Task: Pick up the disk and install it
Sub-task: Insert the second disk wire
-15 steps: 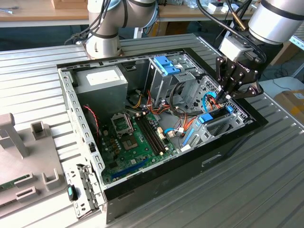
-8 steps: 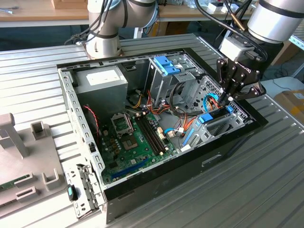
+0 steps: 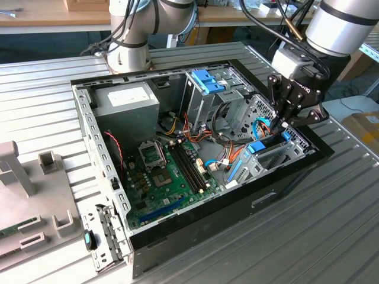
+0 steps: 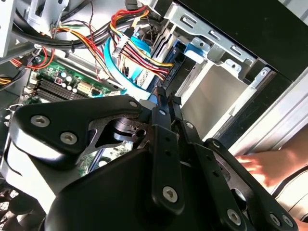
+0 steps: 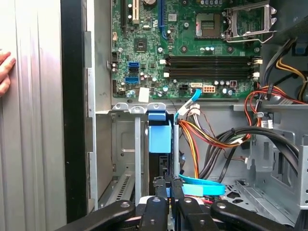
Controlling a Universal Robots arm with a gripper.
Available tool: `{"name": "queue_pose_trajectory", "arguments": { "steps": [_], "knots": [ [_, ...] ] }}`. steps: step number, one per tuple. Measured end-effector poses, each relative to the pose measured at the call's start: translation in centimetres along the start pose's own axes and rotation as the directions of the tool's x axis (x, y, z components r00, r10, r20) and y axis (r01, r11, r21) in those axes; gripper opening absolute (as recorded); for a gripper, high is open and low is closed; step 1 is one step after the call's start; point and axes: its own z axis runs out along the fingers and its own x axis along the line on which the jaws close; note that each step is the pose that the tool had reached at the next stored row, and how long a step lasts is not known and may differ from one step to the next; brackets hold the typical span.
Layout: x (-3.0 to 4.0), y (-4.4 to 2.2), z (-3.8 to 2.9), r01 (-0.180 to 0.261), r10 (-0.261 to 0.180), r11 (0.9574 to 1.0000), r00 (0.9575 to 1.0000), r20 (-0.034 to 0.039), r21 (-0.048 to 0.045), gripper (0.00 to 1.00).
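The disk (image 5: 160, 139), a dark drive in a light-blue carrier, stands on edge in a slot of the metal drive bay (image 5: 122, 159) at the front corner of the open computer case (image 3: 89, 136). In the exterior view its blue end (image 3: 259, 147) shows at the case's right side. My gripper (image 3: 278, 126) reaches down into the bay from above. In the first wrist view the gripper (image 5: 167, 182) is shut on the disk's near edge, with its black fingers almost together. The second wrist view has the gripper (image 4: 163, 96) right beside the blue carrier.
Bundles of red, yellow and black wires (image 5: 216, 139) and a blue flat cable (image 5: 199, 185) lie right beside the bay. The motherboard (image 3: 172, 171) covers part of the case floor. A tall drive cage with a blue-tabbed bracket (image 3: 210, 83) stands behind. A person's hand (image 5: 5, 72) rests on the ribbed table outside the case.
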Motion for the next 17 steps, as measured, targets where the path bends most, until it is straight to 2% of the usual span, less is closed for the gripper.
{"name": "queue_pose_trajectory", "arguments": {
  "steps": [1,4,7,8,17],
  "knots": [
    [0.02,0.01,0.42,0.005,-0.005,1.0,1.0,-0.0005,0.0003,0.16],
    [0.0,0.03,0.95,0.008,-0.008,1.0,1.0,-0.0008,0.0005,0.16],
    [-0.01,0.03,1.1,0.01,-0.01,1.0,0.9999,-0.0033,0.0006,0.16],
    [-0.01,0.04,1.1,0.01,-0.01,0.9999,0.9996,-0.0244,0.0004,0.16],
    [-0.12,0.03,1.08,0.01,-0.01,0.9999,0.9997,-0.021,0.0005,0.16]
  ]
}}
